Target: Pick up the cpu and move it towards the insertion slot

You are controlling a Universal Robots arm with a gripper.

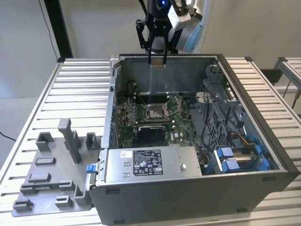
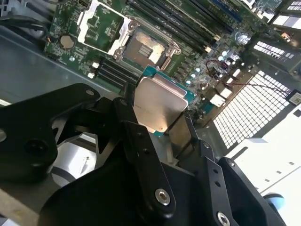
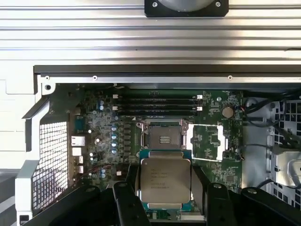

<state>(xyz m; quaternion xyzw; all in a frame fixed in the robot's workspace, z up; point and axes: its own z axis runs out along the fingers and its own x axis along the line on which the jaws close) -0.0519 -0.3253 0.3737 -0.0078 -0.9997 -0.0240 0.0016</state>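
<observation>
My gripper (image 1: 158,63) hangs high over the open computer case, shut on the cpu (image 3: 165,181), a thin square chip with a silvery metal face and a green edge. Both wrist views show the cpu (image 2: 159,106) clamped between the black fingers (image 2: 141,150). The insertion slot (image 1: 155,111) lies on the green board at the case's floor, well below the gripper, its silver frame swung open. In the first wrist view the insertion slot (image 3: 163,139) sits just beyond the held chip; in the second wrist view the insertion slot (image 2: 143,48) shows its grey-gold pin field.
The case's walls (image 1: 164,70) surround the board. A black block (image 1: 150,134) sits near the socket, with cables and blue-clipped drive bays (image 1: 240,157) at the exterior view's right. A grey plastic tray (image 1: 51,174) with raised blocks lies on the slatted table at the left.
</observation>
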